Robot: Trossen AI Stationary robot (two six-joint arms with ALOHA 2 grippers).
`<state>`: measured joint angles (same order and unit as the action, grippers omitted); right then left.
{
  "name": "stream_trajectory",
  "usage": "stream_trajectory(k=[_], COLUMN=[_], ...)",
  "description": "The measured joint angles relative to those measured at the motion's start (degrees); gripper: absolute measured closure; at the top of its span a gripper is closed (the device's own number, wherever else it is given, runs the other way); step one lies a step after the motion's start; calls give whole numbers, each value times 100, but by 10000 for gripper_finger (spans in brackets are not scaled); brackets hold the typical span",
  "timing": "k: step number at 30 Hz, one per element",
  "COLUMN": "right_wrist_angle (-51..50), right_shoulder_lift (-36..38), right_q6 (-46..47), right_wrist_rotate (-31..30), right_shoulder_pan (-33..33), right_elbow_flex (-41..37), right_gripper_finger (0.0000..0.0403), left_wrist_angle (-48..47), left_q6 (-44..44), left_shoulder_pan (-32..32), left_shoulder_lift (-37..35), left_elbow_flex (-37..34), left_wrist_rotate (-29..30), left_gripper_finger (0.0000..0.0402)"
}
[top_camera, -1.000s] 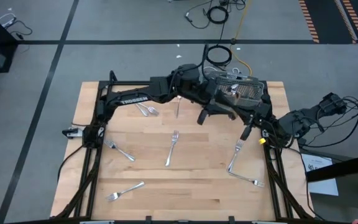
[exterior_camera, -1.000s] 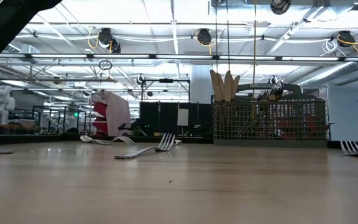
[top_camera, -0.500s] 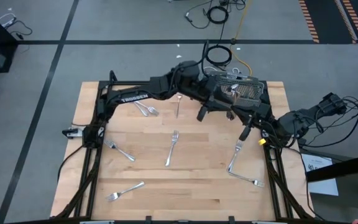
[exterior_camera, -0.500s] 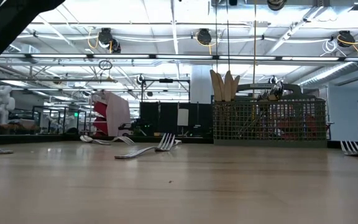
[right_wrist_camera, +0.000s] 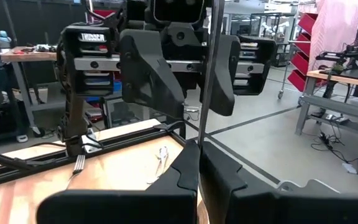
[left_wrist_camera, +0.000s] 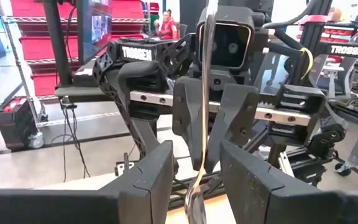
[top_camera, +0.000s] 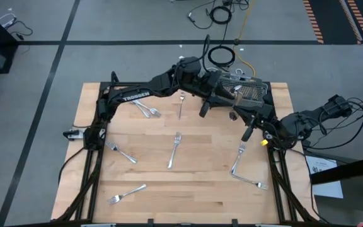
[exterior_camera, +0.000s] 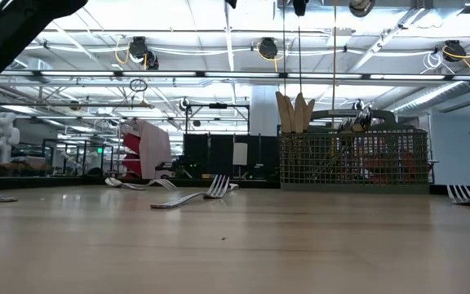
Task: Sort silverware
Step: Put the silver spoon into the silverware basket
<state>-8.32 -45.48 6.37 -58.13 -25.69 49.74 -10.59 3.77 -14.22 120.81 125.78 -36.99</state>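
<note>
High view first: the grey mesh caddy (top_camera: 252,93) sits at about 1 o'clock on the table (top_camera: 200,202), and I count eight loose pieces of silverware (top_camera: 174,150) on the wood: two at 11 o'clock, one at 12, one at the centre, one at 9, one at 7 and a crossed pair at 4. The left gripper (top_camera: 205,108) and right gripper (top_camera: 249,131) meet just in front of the caddy

Low view: the caddy (exterior_camera: 353,159) already holds several handles (I can't count them), and forks (exterior_camera: 206,192) lie on the tabletop

Left wrist view: the left gripper (left_wrist_camera: 197,165) stands parted around a slim utensil (left_wrist_camera: 205,93), not pinching it

Right wrist view: the right gripper (right_wrist_camera: 199,149) is clenched on that utensil's (right_wrist_camera: 209,68) shaft

By my judgement the sort is partly done, with this piece mid-handover and the eight on the table left to do
</note>
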Motion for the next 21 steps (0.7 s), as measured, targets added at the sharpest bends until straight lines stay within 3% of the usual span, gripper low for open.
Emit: stream_trajectory(k=[7, 21], right_wrist_angle=[39, 80], right_shoulder_lift=[-176, -266], right_q6=[86, 146], right_wrist_rotate=[423, 473], right_shoulder_pan=[213, 323], right_elbow_flex=[0, 0], right_gripper_finger=[403, 403], left_wrist_angle=[165, 44], left_q6=[-6, -35], left_shoulder_pan=[4, 37], left_shoulder_lift=[0, 0], left_elbow_flex=[0, 0], left_wrist_rotate=[-6, -134], left_gripper_finger=[263, 263])
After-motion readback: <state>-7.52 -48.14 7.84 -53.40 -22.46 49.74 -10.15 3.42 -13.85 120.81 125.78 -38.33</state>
